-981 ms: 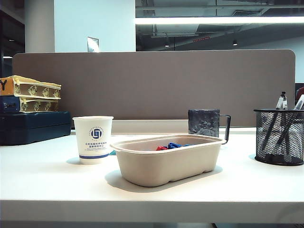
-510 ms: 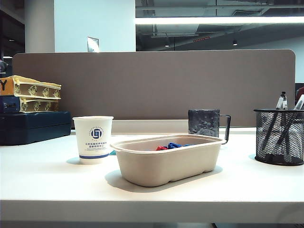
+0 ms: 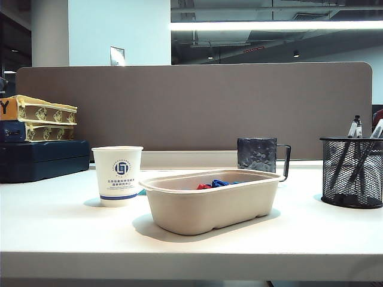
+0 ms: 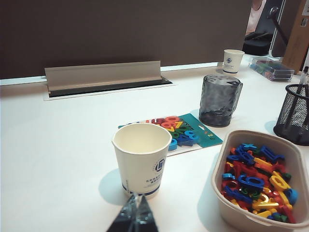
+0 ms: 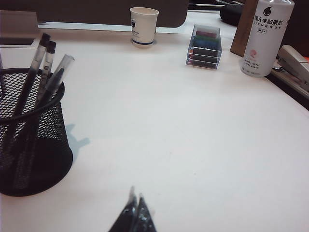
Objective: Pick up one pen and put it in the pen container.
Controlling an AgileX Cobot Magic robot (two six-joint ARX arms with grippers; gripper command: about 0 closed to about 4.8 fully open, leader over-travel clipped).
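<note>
The pen container [image 3: 352,173] is a black wire-mesh cup at the table's far right, with pens [image 3: 354,128] standing tilted inside it. It also shows in the left wrist view [image 4: 294,116]. In the right wrist view the container [image 5: 29,140] stands beside my right gripper [image 5: 136,195], which is shut and empty over bare table; black-capped pens [image 5: 38,55] lean out of it. My left gripper [image 4: 137,198] is shut and empty, its tips just short of the white paper cup [image 4: 142,159]. No pen lies loose on the table. Neither gripper appears in the exterior view.
A beige tray [image 3: 209,200] of coloured plastic letters sits mid-table, the paper cup [image 3: 117,175] to its left, a dark mug [image 3: 257,154] behind. A green letter card [image 4: 186,135] lies flat. A second cup [image 5: 144,24], clear box [image 5: 205,46], bottle [image 5: 268,36] and stapler [image 5: 294,60] stand further off.
</note>
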